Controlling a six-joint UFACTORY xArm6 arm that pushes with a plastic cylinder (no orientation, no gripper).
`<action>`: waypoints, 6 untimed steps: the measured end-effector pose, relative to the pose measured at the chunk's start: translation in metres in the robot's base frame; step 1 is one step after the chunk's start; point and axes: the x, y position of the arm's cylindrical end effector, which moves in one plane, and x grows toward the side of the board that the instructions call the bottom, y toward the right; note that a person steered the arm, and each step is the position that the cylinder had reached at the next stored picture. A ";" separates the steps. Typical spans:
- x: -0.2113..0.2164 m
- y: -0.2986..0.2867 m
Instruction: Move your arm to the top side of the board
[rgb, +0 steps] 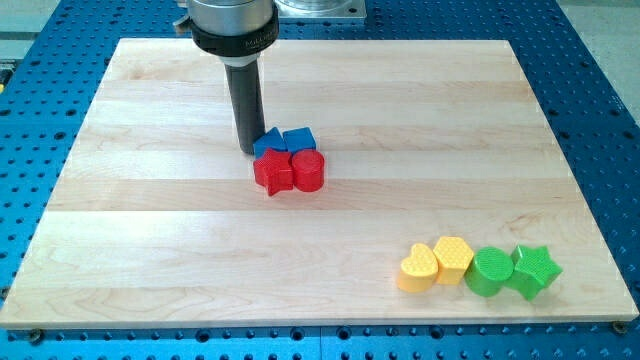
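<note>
My tip (248, 150) rests on the wooden board (150, 220), left of centre in its upper half. It is just left of a tight cluster of blocks and seems to touch the nearest one. That cluster holds a blue block (267, 142), a blue cube (299, 140), a red star (272, 173) and a red cylinder (309, 171). The rod rises to a dark collar (232, 38) at the view's top.
A row of blocks sits near the board's bottom right: a yellow heart (418, 268), a yellow block (453, 259), a green cylinder (491, 272) and a green star (534, 270). A blue perforated table (600, 90) surrounds the board.
</note>
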 end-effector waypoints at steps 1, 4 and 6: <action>0.000 0.000; -0.062 0.016; -0.066 0.018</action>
